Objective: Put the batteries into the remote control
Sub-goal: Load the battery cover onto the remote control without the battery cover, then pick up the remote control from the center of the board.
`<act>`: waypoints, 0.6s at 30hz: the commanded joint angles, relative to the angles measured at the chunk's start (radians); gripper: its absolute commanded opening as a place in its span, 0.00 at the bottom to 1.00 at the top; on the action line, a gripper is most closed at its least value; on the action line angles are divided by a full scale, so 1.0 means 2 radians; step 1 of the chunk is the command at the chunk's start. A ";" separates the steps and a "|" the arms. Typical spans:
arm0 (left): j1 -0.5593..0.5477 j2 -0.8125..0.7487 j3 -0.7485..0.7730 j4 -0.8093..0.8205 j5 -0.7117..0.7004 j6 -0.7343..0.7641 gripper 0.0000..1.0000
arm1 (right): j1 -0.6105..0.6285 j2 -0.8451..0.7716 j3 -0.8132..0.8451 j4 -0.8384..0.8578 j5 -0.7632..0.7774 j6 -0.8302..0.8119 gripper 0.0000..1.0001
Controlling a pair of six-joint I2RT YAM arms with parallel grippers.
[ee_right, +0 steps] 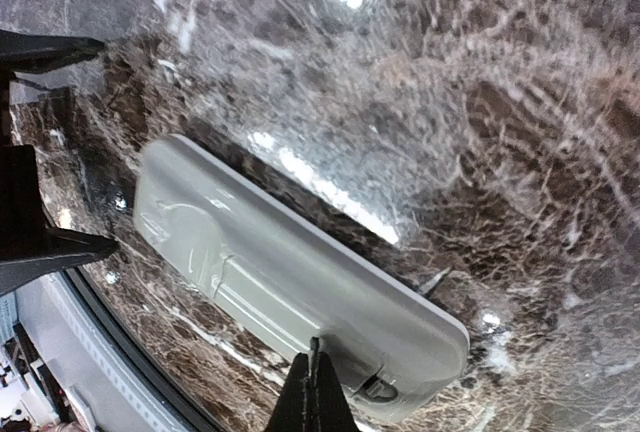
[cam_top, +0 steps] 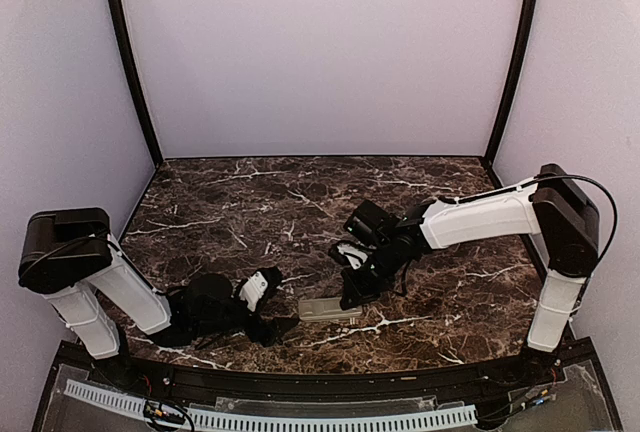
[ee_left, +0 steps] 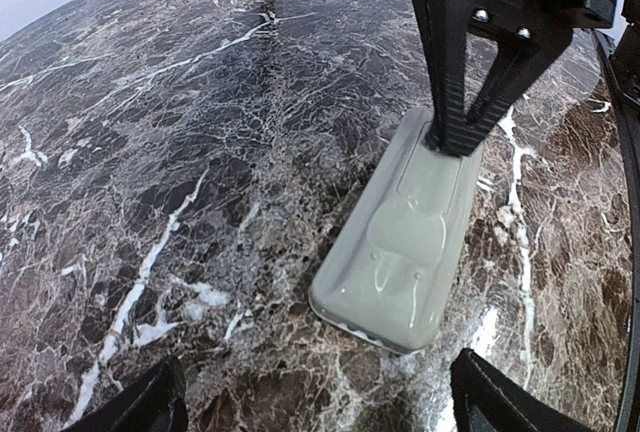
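The remote control (cam_top: 325, 309) lies face down on the marble table, its grey-beige back up; it also shows in the left wrist view (ee_left: 400, 242) and the right wrist view (ee_right: 290, 272). My right gripper (cam_top: 352, 299) is shut, and its joined tips (ee_right: 316, 350) press on the remote's back near the battery-cover end, as the left wrist view (ee_left: 455, 137) also shows. My left gripper (ee_left: 320, 407) is open and empty, low over the table just short of the remote's other end. No batteries are in view.
The dark marble table (cam_top: 300, 202) is walled by pale panels on three sides. A black rail and a white slotted strip (cam_top: 300, 417) run along the near edge, just in front of the remote.
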 commanded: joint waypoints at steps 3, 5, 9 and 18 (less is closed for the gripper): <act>-0.001 -0.006 -0.001 -0.004 -0.003 -0.003 0.91 | 0.004 0.026 -0.015 0.008 0.005 0.006 0.00; -0.001 -0.007 -0.001 -0.004 -0.003 -0.004 0.91 | 0.004 0.021 -0.005 -0.008 0.009 0.001 0.00; -0.001 -0.010 -0.003 -0.002 -0.004 -0.003 0.91 | 0.006 0.001 0.031 -0.028 -0.006 -0.020 0.00; -0.001 -0.105 -0.046 0.018 -0.063 -0.033 0.94 | 0.070 0.015 0.139 -0.078 0.058 -0.234 0.55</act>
